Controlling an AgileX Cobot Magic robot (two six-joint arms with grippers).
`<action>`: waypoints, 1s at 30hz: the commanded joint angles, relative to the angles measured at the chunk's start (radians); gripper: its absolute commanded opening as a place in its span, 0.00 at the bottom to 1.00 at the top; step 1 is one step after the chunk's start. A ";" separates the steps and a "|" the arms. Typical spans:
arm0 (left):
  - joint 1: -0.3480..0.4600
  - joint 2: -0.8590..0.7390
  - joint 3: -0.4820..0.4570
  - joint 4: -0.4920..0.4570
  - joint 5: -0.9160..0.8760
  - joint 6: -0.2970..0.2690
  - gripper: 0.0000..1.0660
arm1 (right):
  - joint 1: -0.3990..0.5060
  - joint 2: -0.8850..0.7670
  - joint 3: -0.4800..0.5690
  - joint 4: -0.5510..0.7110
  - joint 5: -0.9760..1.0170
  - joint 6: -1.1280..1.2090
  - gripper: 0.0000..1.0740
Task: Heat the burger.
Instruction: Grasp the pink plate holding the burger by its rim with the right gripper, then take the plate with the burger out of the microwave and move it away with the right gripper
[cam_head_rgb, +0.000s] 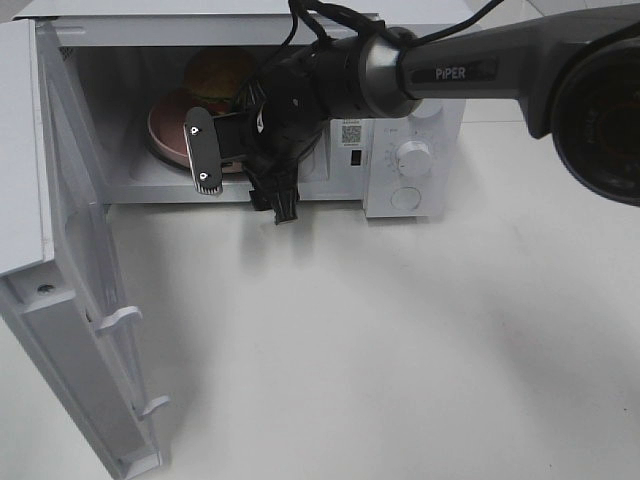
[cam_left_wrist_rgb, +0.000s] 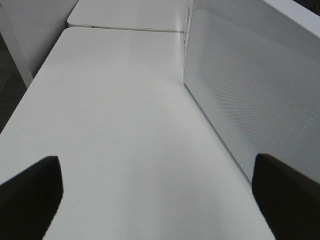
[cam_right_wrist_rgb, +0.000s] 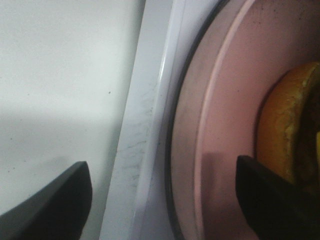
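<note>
We find the microwave door open. The right gripper is closing at its mouth; beyond its fingertips the burger sits on the pink plate inside. Loading appears incomplete; we judge shifting the plate further in next.

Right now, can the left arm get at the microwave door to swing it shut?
Probably yes. The microwave door stands wide open on the left arm's side, and the left wrist view shows its mesh panel close by with only bare table between. The right gripper sits at the oven mouth by the pink plate, so it should withdraw first.
</note>
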 joint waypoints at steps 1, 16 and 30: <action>0.001 -0.019 0.003 -0.001 -0.004 0.000 0.92 | -0.001 0.022 -0.026 0.018 0.015 0.019 0.69; 0.001 -0.019 0.003 0.003 -0.004 0.000 0.92 | -0.001 0.026 -0.026 0.057 0.019 0.019 0.02; 0.001 -0.019 0.003 0.003 -0.004 0.000 0.92 | 0.001 -0.010 -0.025 0.054 0.089 0.002 0.00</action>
